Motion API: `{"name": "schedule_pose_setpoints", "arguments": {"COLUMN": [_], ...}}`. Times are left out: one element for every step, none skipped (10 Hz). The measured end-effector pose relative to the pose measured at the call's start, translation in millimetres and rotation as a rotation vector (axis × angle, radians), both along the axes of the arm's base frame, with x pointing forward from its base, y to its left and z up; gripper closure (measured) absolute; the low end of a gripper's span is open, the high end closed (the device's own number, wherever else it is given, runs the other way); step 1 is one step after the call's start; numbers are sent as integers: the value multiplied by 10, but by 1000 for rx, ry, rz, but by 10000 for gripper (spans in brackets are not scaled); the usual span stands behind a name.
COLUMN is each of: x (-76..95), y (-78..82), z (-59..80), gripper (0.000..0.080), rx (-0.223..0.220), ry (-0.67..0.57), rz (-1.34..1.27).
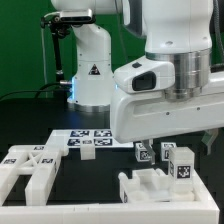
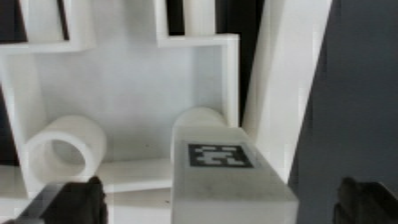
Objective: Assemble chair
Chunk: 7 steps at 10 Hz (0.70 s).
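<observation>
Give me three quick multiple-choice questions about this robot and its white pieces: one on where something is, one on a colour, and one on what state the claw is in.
1. In the exterior view, where does the X-braced panel lie?
A) lower left
B) upper right
C) on top of the arm

2. What colour is the table?
A) red
B) black
C) yellow

3. How does the gripper stand?
A) shut on a part
B) shut and empty
C) open

Answers:
1 A: the panel rests on the table at the exterior view's lower left.
2 B: the bare surface between the white parts is black.
3 C: the wrist view shows the two dark fingertips far apart, with a gap on each side of the tagged bar.
</observation>
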State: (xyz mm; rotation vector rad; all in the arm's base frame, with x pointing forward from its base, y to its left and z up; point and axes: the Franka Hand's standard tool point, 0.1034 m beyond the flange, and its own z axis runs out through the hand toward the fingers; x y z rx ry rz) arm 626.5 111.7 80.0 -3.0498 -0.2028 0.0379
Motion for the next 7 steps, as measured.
{"name": "schedule_pose_setpoints", "arguments": {"x": [6, 19, 31, 30, 30, 30, 30], "y": [2, 4, 6, 7, 8, 8, 9], "z": [7, 16, 27, 25, 24, 24, 24], "gripper": [269, 406, 406, 515, 515, 515, 515], "rx": [0, 1, 2, 2, 2, 2, 2], "ry": [-1, -4, -8, -7, -6, -6, -4], "rz": [0, 4, 23, 15, -4, -3, -29]}}
